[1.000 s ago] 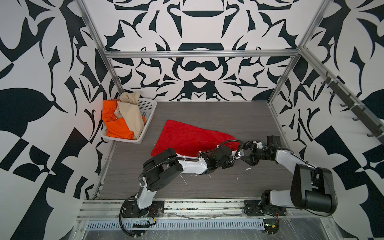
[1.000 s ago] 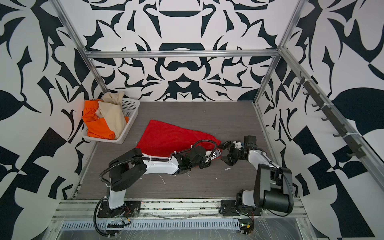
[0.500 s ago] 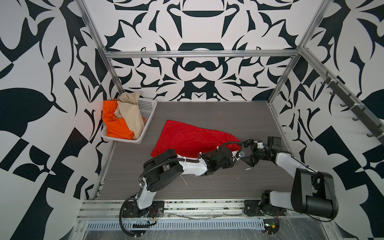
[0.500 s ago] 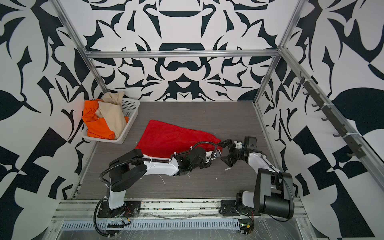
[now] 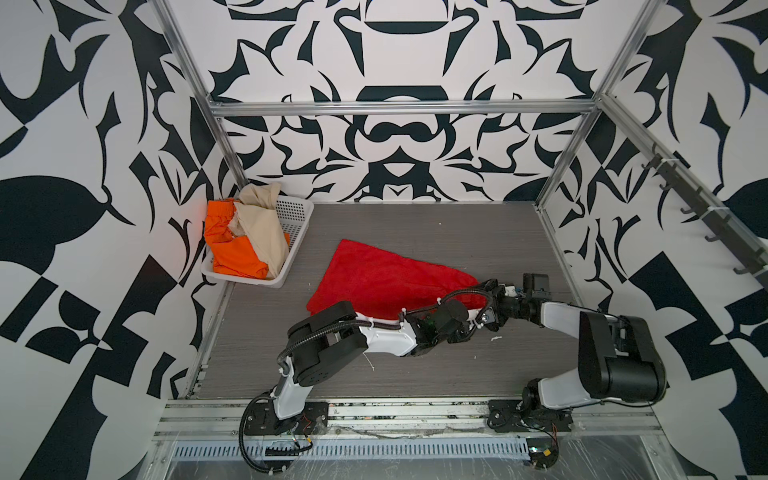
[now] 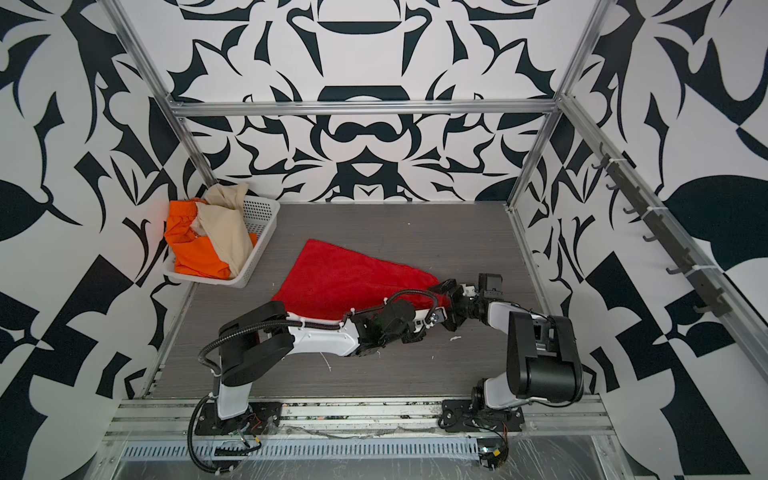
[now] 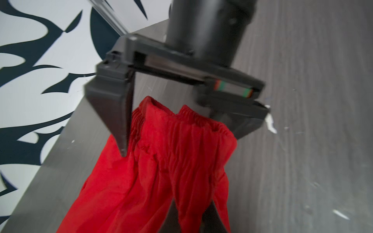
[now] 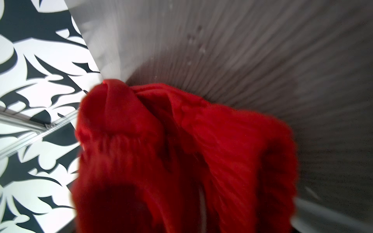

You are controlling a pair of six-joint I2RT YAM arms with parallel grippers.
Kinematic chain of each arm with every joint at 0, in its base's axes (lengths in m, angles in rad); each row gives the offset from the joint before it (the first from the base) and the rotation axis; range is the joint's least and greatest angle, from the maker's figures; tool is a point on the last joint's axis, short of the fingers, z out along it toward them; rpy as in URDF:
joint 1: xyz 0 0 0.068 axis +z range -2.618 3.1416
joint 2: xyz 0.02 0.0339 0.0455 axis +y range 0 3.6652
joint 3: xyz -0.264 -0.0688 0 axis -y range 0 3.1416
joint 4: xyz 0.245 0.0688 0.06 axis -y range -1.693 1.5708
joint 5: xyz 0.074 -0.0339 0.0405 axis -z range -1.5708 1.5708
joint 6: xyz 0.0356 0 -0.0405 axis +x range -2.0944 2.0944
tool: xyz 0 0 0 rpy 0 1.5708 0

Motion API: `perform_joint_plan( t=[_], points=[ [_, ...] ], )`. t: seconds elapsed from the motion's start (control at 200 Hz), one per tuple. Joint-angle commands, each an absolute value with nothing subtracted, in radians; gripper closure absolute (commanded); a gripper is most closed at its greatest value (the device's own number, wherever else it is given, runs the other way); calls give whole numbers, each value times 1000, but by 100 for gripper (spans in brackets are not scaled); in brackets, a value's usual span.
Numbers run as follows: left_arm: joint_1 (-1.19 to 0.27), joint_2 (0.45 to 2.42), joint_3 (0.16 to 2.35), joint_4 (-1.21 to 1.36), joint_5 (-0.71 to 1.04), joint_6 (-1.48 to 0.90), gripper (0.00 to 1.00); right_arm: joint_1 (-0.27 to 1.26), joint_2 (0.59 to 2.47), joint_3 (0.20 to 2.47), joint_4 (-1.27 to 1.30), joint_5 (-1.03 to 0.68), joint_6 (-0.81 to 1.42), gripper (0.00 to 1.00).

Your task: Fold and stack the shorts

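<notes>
L gripper (image 7: 190, 218) clamped on red shorts (image 7: 141, 191); R gripper (image 7: 179, 145) wide apart (jaws astride the waistband (image 7: 193, 119)), just ahead of L gripper.

The grey wood-grain table (image 5: 415, 232) carries a white perforated basket (image 5: 300, 230) in its 10 o'clock corner, close to both walls. A pair of red shorts (image 5: 374, 278) lies spread from the middle toward 3 o'clock, where it narrows and bunches. A small white scrap (image 5: 496, 338) lies at about 4 o'clock. A thin white thread (image 5: 369, 362) lies toward 6 o'clock.
</notes>
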State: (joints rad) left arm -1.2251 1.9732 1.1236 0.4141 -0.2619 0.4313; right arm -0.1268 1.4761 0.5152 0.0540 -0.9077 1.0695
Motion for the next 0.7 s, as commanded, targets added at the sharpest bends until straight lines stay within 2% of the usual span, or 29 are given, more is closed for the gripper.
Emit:
perform_joint_plan(
  t=[0.0, 0.07, 0.175, 0.42, 0.695],
  points=[
    [-1239, 1945, 1101, 376, -226, 437, 72, -118, 1457, 562, 84, -903, 1062, 11],
    [-1240, 1921, 1090, 354, -209, 425, 52, -117, 1466, 568, 43, -893, 1026, 16],
    [-1241, 1878, 1061, 325, -205, 414, 41, -118, 1483, 566, 27, -884, 1005, 22],
    [-1227, 1749, 974, 284, -304, 297, 35, -114, 1443, 611, -150, -813, 883, 38],
    [-1108, 1575, 901, 143, -414, -40, 33, -101, 1371, 724, -420, -736, 703, 75]
  ],
)
